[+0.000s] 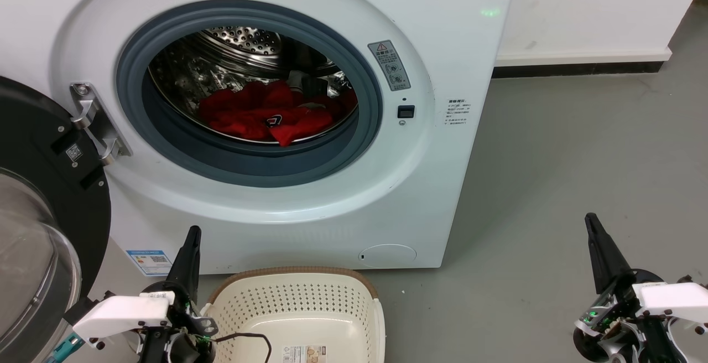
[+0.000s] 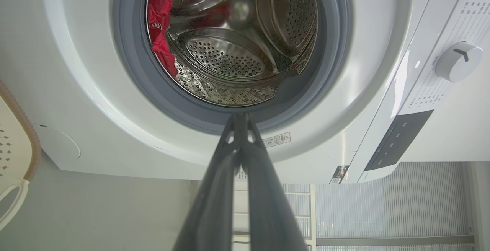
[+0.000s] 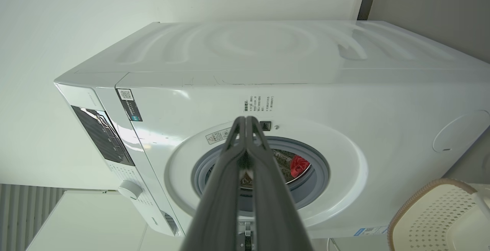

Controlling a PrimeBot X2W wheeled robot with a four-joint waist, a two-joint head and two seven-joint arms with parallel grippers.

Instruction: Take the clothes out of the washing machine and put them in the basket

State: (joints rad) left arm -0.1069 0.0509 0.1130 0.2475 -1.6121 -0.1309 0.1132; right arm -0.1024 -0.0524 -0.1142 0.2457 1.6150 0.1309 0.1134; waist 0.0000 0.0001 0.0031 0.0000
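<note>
red clothes (image 1: pixel 271 115) in washing machine (image 1: pixel 310 213), basket (image 1: pixel 287 302) cropped

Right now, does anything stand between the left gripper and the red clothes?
Nothing visible does: the glass door is swung aside, and the porthole between the left gripper and the red clothes is open.

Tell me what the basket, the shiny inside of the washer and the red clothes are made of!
The basket looks like cream plastic, smooth and matte, with moulded rows of holes. Its brown rim looks woven, but may be plastic too. The drum seems to be polished steel: mirror-shiny, with punched holes. The clothes look like soft red fabric, crumpled in folds.
</note>
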